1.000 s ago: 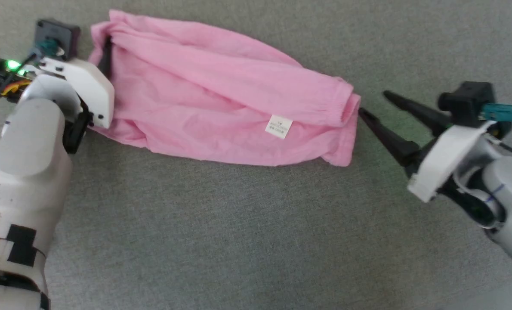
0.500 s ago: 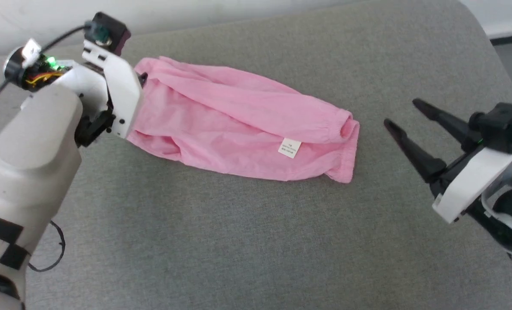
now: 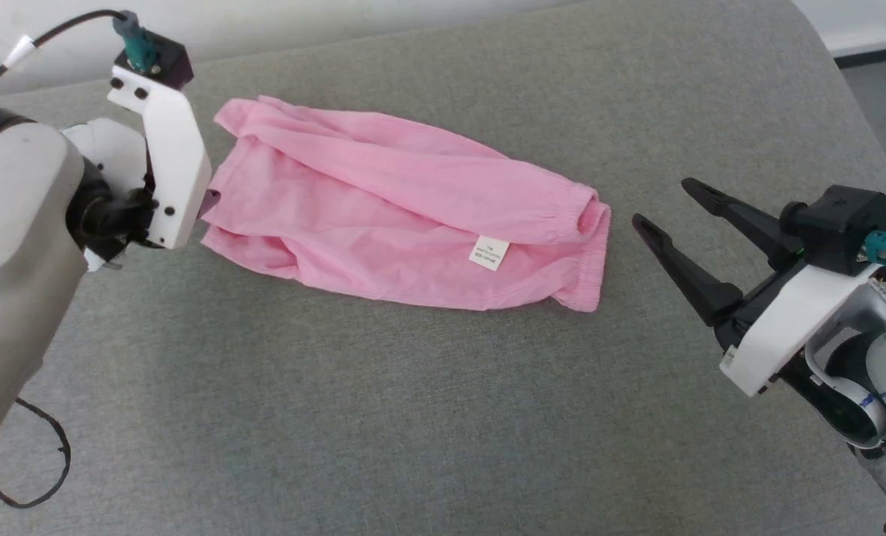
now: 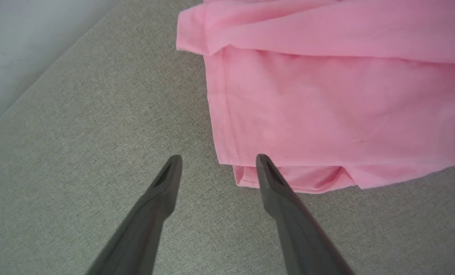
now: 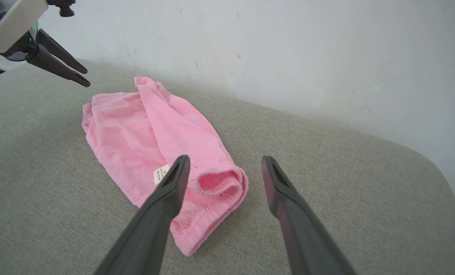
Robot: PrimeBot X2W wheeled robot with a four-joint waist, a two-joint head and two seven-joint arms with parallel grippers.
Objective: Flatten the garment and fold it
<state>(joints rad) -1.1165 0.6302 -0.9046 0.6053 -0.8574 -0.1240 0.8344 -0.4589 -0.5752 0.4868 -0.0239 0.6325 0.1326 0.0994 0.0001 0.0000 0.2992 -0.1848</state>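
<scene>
The garment (image 3: 406, 205) is light pink and lies stretched left to right on the grey cushion, partly folded lengthwise, with its white label (image 3: 489, 253) facing up near the gathered elastic end (image 3: 588, 246). My left gripper (image 4: 218, 158) is open over the garment's (image 4: 327, 107) hemmed left corner, holding nothing. In the head view the white wrist housing (image 3: 167, 149) hides its fingers. My right gripper (image 3: 665, 202) stands open just right of the elastic end, clear of the cloth. In the right wrist view it (image 5: 225, 158) points at the garment (image 5: 143, 133), with the left gripper (image 5: 85, 77) beyond.
The grey fabric cushion (image 3: 413, 417) extends well in front of the garment. Its rounded edge (image 3: 845, 89) falls away at the right, and a white wall (image 5: 288, 46) runs behind it. A black cable (image 3: 33, 461) loops at the lower left.
The head camera has shifted. Both grippers have drawn back from the garment's ends, and the jaws have opened wider. The garment still lies loose on the cushion.
</scene>
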